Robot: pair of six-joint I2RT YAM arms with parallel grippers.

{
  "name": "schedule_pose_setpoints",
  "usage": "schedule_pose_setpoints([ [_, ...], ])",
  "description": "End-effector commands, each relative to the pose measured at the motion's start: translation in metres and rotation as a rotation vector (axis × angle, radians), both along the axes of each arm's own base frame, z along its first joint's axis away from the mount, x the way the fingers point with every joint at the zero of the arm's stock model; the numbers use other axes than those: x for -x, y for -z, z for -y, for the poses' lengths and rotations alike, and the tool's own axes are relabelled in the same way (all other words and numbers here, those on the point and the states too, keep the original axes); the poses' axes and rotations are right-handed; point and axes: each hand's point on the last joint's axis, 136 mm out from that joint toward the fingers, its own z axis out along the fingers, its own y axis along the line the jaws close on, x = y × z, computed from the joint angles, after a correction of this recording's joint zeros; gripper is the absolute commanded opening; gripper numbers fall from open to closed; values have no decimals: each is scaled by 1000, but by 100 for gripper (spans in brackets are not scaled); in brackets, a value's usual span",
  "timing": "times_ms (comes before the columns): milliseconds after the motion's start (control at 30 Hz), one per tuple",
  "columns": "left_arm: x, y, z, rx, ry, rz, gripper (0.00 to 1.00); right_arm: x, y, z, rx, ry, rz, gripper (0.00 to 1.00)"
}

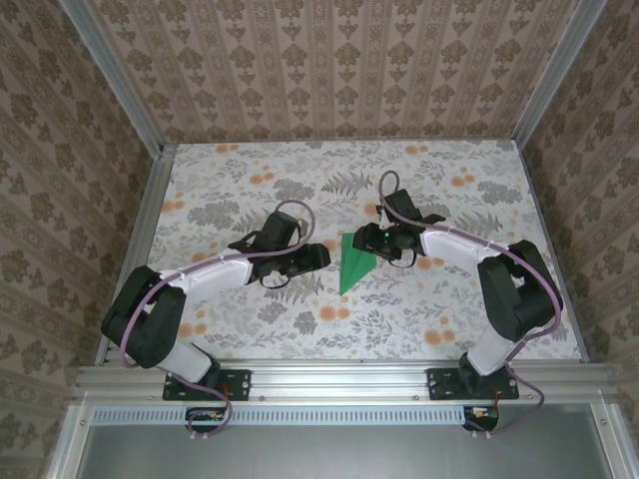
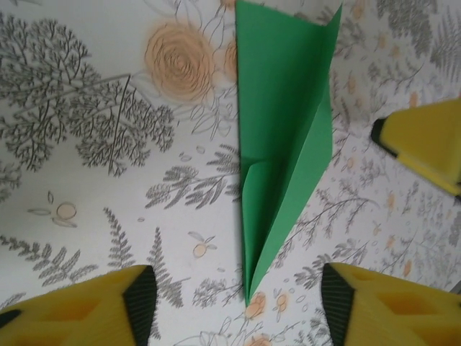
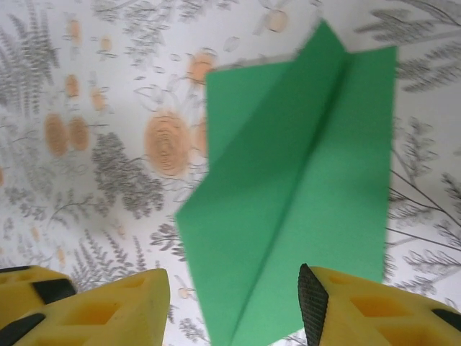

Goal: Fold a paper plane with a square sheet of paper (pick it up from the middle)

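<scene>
The paper plane lies flat on the floral table, a slim bright green dart with a centre crease. Its point faces the near edge. In the left wrist view the plane narrows to a tip that ends between the wide-apart yellow fingers of my left gripper. That left gripper sits just left of the plane and is open. My right gripper hovers over the plane's wide tail. In the right wrist view the plane spreads beneath my open right gripper, and the fingers do not touch it.
The floral tablecloth covers the table inside patterned walls and an aluminium frame. One yellow finger of the right gripper shows at the right in the left wrist view. Both arms reach inward toward the middle.
</scene>
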Motion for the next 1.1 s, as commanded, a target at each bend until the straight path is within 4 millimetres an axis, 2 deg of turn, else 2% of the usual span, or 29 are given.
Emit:
schedule_pose_setpoints([
  [0,-18,-2,-3,-3,-42,21,70,-3,12,14,35,71,-21,50],
  [167,-25,-2,-4,8,-51,30,77,-10,16,8,9,50,-26,47],
  [400,-23,-2,2,17,-10,35,79,-14,38,-3,-19,23,-79,45],
  [667,-24,-10,29,70,94,28,78,-19,36,-9,-57,14,-51,45],
  [800,-25,-11,49,96,166,26,67,-20,40,-10,-53,18,-55,45],
  [933,-26,-6,65,113,203,3,44,-22,43,-11,-53,11,-66,44],
  [1067,-28,-1,77,135,228,-17,28,-25,40,-14,-55,1,-60,44],
])
